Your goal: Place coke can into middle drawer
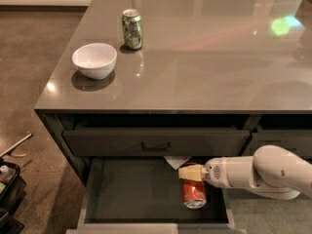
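Observation:
The red coke can (194, 194) is inside the open middle drawer (136, 189), at its right side, and is held in my gripper above the dark floor. My gripper (190, 173) reaches in from the right on a white arm, with its tan fingers (186, 172) at the can's top. The drawer is pulled out below the closed drawer front with a bar handle (156, 145).
On the grey countertop (204, 62) stand a green can (132, 29) and a white bowl (94, 60) at the left. A white paper scrap (176, 162) shows at the drawer's back. Narrower drawers (280, 143) are at the right. Dark objects (7, 189) lie on the floor at left.

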Controlling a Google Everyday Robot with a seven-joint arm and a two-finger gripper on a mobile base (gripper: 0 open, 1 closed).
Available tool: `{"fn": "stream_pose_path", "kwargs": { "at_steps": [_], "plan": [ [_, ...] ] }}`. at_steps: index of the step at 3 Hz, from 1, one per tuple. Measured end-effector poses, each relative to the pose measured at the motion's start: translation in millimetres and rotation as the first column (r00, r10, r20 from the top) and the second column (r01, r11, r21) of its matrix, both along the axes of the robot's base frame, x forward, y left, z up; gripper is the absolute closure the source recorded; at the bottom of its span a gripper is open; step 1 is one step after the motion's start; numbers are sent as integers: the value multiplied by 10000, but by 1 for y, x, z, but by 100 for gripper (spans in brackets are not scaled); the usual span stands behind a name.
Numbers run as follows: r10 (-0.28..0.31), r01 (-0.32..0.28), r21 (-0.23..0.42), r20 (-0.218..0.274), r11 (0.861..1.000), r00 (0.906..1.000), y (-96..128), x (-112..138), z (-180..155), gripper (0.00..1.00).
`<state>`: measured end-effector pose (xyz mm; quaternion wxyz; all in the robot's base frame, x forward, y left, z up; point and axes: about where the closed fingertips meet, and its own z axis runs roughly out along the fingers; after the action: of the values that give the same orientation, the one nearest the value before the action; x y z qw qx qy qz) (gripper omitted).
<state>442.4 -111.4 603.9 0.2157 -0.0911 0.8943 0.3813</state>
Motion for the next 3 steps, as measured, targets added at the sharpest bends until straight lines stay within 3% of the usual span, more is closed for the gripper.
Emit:
{"fn": "stream_pose_path", "kwargs": {
  "at_steps": [1, 3],
  "plan": [
    [-423, 423, 15, -321, 9991, 9986, 13, 9, -45, 100],
    [-632, 628, -113, -341, 9980, 9974, 13, 11, -52, 100]
  ]
}}
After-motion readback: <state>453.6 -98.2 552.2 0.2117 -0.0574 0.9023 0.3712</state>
